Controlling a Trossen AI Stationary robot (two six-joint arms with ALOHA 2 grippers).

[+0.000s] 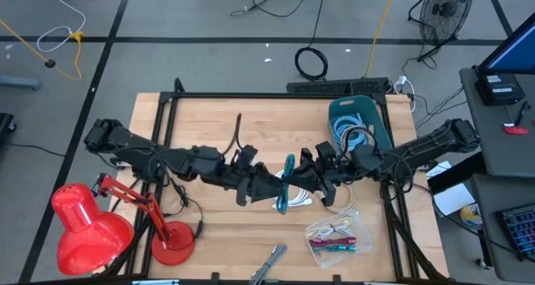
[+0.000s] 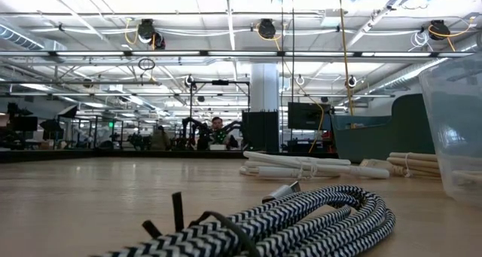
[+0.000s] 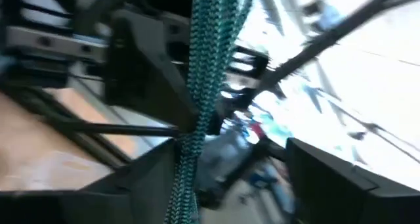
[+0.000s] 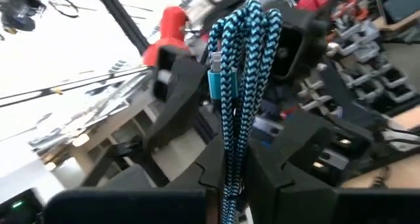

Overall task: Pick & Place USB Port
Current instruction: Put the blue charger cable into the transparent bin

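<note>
The task's USB cable [image 1: 287, 185] is a teal-and-black braided bundle, held up over the middle of the table where my two arms meet. In the right wrist view its folded strands [image 4: 239, 73] and a teal plug [image 4: 215, 79] rise from my right gripper [image 4: 230, 168], which is shut on it. My left gripper [image 3: 230, 155] faces it from the table's left and is open, with the cable [image 3: 203, 86] running between its fingers close to one finger [image 3: 141, 181]. In the high view my left gripper [image 1: 269, 185] and right gripper [image 1: 306, 178] flank the bundle. My right gripper pinches several strands of the cable bundle together [image 4: 230, 155] between its two fingers, coming roughly level from the table's right side. The fingers lie across the strands. The bundle stands out beyond the fingers, lifted clear of the table. I cannot tell whether my open left gripper touches the cable.
A red desk lamp [image 1: 92, 226] stands at the near left. A teal bin [image 1: 380, 122] holding coiled cables sits at the far right. White cables [image 1: 322, 203] and a clear box of cables [image 1: 334, 235] lie below. A black-and-white braided cable [image 2: 301, 219] lies near the low camera.
</note>
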